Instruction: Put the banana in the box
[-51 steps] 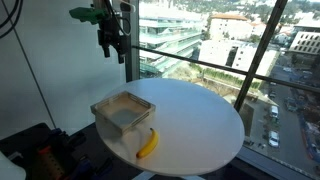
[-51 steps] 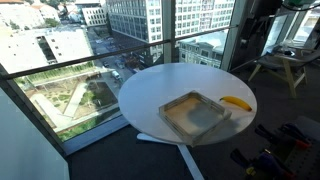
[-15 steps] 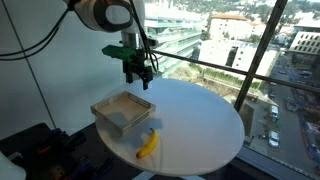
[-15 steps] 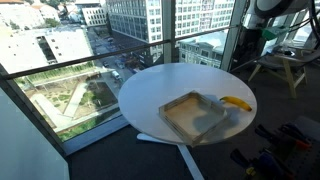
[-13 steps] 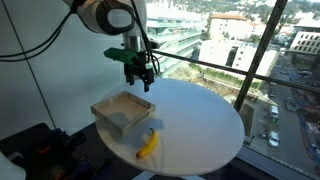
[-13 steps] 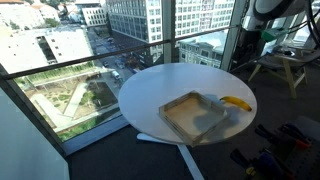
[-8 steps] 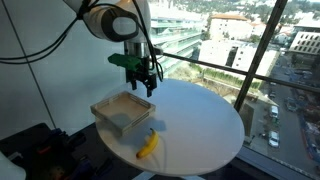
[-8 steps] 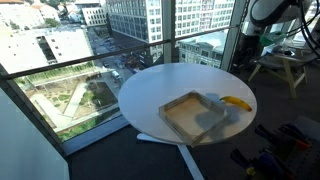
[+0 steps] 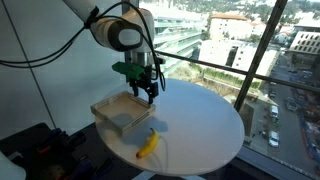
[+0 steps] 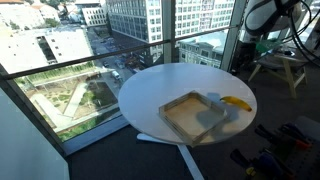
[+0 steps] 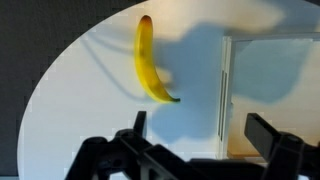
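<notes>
The small yellow banana lies on the round white table near its front edge, beside the box. It also shows in an exterior view and in the wrist view. The shallow square box with pale walls and a brownish floor stands on the table; it shows in an exterior view, and its wall shows in the wrist view. My gripper hangs in the air above the box's far corner, well above the banana. Its fingers stand wide apart with nothing between them.
The table stands by a large window with a dark railing behind it. Dark equipment sits on the floor beside the table. A stool stands behind the table in an exterior view.
My arm has come down and moved toward the table, from high near the window to just above the box's far corner. The banana and box have not moved.
</notes>
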`<state>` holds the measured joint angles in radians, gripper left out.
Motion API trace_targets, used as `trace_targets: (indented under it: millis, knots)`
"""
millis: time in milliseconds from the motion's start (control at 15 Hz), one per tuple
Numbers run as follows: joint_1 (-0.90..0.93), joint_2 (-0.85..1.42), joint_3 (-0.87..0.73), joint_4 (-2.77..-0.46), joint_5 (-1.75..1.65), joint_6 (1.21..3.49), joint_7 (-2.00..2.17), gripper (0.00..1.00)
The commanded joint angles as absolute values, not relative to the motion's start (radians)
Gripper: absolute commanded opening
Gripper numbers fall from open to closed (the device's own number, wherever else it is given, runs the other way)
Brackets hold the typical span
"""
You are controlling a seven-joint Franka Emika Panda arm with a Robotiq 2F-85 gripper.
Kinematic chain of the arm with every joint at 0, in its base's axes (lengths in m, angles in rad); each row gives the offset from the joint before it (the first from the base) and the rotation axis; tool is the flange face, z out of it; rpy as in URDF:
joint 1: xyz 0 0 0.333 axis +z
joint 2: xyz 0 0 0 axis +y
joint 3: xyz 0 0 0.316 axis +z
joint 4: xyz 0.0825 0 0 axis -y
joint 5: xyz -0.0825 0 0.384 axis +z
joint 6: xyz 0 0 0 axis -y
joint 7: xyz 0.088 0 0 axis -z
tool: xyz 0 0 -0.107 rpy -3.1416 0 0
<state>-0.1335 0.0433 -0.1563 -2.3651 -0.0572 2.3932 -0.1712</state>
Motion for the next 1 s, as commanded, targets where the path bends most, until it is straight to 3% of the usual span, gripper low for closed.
trace_targets:
  millis: [0, 933]
  knots:
    - [-0.147, 0.096, -0.155, -2.329, -0.047, 2.403, -0.199, 1.0]
    - [-0.157, 0.164, -0.151, -2.315, -0.059, 2.431, -0.17, 1.0]
